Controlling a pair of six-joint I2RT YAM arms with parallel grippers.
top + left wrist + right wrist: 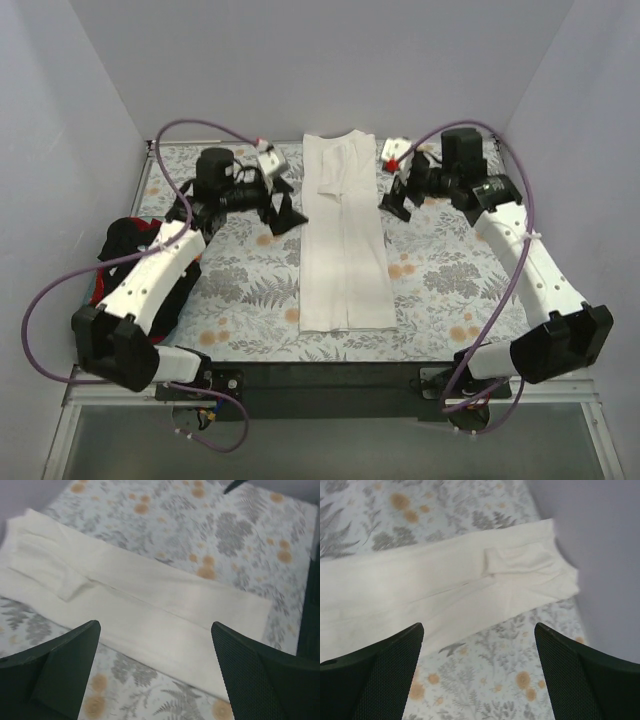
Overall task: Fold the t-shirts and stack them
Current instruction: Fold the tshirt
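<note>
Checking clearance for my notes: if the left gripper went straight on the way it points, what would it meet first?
Most likely the folded off-white t-shirt. Nothing shows between the open left gripper and it, though depth is unclear.

One off-white t-shirt (345, 240) lies as a long folded strip down the middle of the bench (330, 368). At the left edge sits one heap of shirts (122, 240). Two colours can be counted in it, black and red, but the number of garments cannot be told. One floral table cloth (440, 275) covers the top. There are two arms, each with one pincer: the left pincer (276, 208) and the right pincer (402, 196). Each pincer has two fingers (55, 670) spread wide. Two purple cables (40, 295) show, one per arm.
</note>
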